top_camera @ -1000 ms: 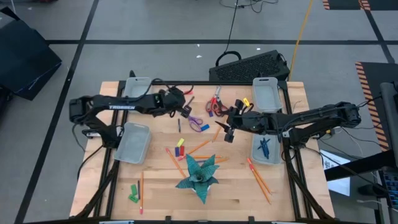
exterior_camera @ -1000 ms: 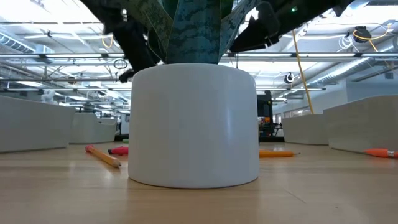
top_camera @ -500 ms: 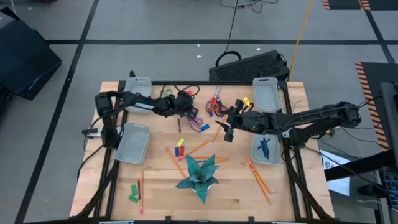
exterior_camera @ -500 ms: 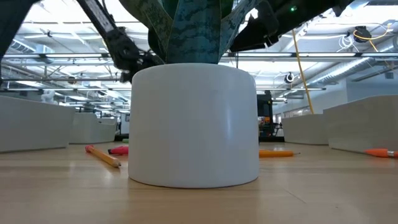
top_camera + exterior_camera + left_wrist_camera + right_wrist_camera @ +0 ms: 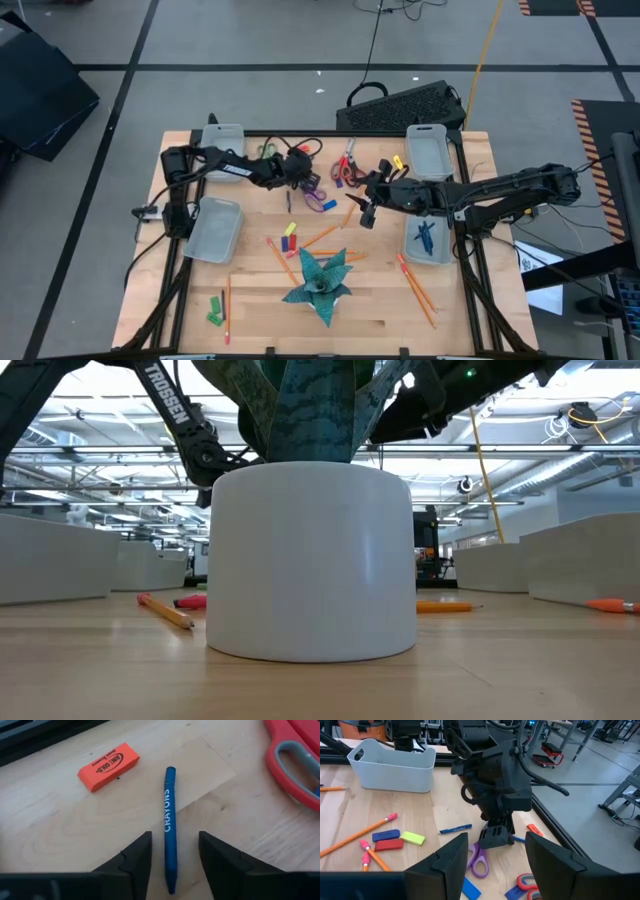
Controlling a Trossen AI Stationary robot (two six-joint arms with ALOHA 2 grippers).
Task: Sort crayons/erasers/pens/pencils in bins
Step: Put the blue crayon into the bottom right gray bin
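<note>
A dark blue pen point(image 5: 168, 832) printed CRAYONS lies flat on the wood. My left gripper point(image 5: 172, 842) is open, with one finger on either side of the pen's near end and a gap on both sides. In the high view this gripper point(image 5: 299, 174) stands at the table's far middle. A second blue pen point(image 5: 288, 200) lies just nearer. My right gripper point(image 5: 367, 211) hangs open at mid-table, holding nothing, and faces the left gripper point(image 5: 495, 837). Orange pencils point(image 5: 322, 237) lie around the plant. More blue pens lie in the near right bin point(image 5: 428, 240).
An orange eraser point(image 5: 108, 760) and red scissors point(image 5: 295, 765) lie beside the pen; purple scissors point(image 5: 315, 190) lie between the grippers. Other bins stand at far left point(image 5: 222, 140), near left point(image 5: 213, 228) and far right point(image 5: 428, 150). A potted plant point(image 5: 322, 280) stands near the front, green erasers point(image 5: 216, 310) front left.
My left arm has stretched out and come down, lowering its gripper toward the table over the blue pen. The right arm has kept still.
</note>
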